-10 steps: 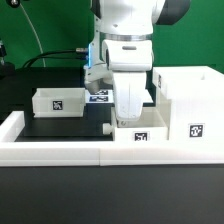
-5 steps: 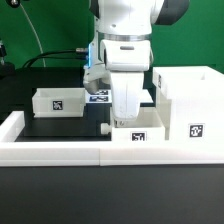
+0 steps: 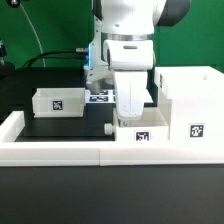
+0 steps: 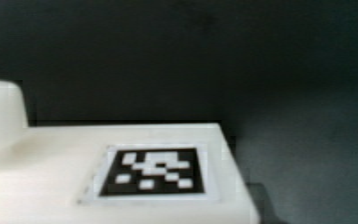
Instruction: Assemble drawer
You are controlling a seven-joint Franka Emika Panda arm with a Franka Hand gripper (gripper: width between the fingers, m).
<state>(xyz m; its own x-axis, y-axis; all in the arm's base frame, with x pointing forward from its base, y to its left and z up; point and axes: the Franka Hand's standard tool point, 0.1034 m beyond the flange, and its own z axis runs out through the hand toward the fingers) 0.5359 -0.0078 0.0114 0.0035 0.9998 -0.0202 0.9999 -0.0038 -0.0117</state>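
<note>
- Gripper [image 3: 131, 112] hangs low, its tip at the front tray [image 3: 140, 135]; I cannot tell how wide the fingers stand, but they most likely hold the tray wall.
- Drawer [image 3: 196, 82] is not yet together; its casing [image 3: 188, 108] stands just beside the gripper, toward the exterior view's right, and touches or nearly touches the front tray; the second tray [image 3: 58, 101] sits well apart, toward the exterior view's left.
- Risk, as I judge it: if the fingers have only a shallow hold on the tray wall, the light tray may tip or slide; a skewed grasp may later jam it at the casing opening; the wrist may also brush the casing's near edge.
- Wrist view shows only a white tagged surface [image 4: 155, 170] above the dark table [image 4: 247, 60]; I cannot tell which part it is.
- Marker board [image 3: 100, 97] lies behind the gripper; the border wall [image 3: 50, 152] runs in front of the tray and blocks any push that way.
</note>
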